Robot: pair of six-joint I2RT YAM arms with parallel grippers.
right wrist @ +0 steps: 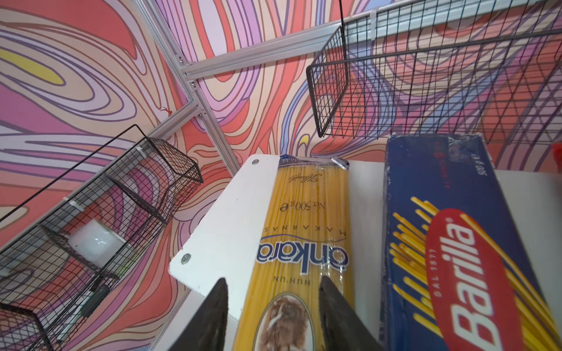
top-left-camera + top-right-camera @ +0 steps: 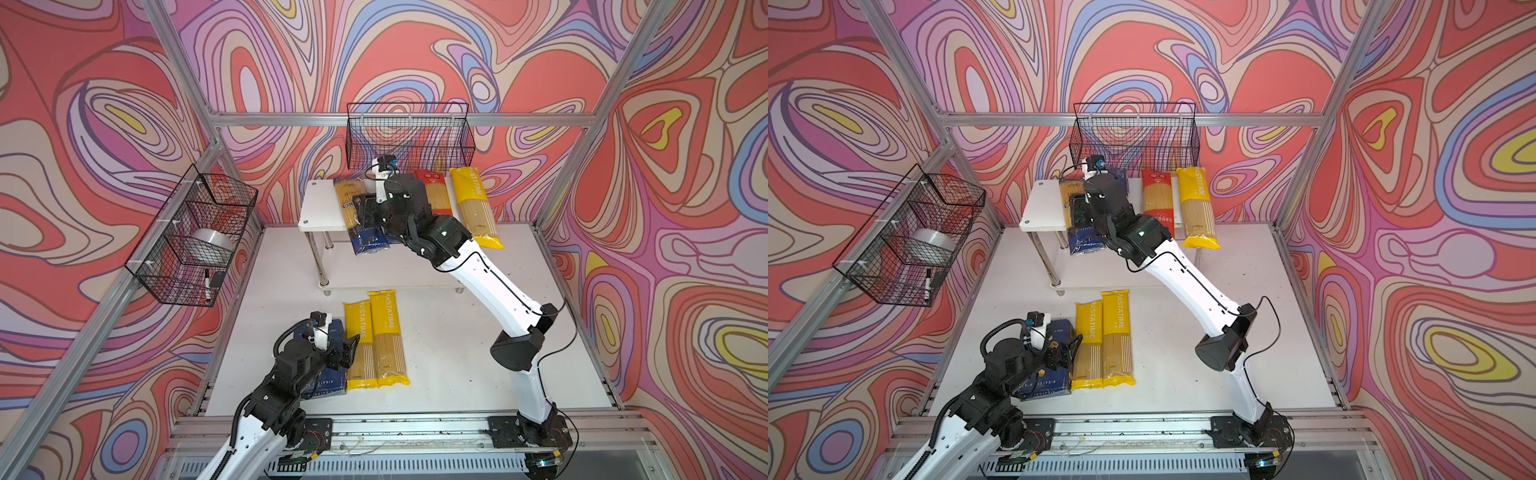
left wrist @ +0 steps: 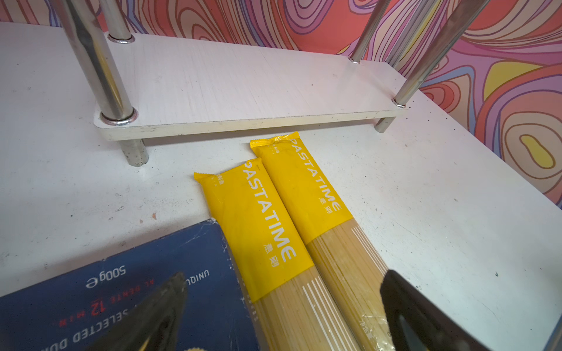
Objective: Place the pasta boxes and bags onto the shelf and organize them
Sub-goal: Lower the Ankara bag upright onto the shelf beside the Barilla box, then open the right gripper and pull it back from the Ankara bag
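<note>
Showing shelf [image 2: 320, 203] part-filled: 4 packs [image 2: 473, 203] are laid up top, 3 are left on table [image 2: 457, 353]. R gripper [image 1: 273, 279] is parted astride blue bag [image 1: 307, 218]; L gripper [image 3: 284, 275] is spread wide, empty.

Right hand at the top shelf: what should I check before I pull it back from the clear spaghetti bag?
1. Right hand free of the spaghetti bag: ok, a gap shows on one side.
2. Bag fully on the shelf: not ok, its dark blue end overhangs the front edge.
3. Bag apart from the blue box: ok, white board shows between them.
4. Room under the wire basket: cannot tell.
5. Left hand open, above the dark blue box beside two yellow bags on the table: ok.
</note>
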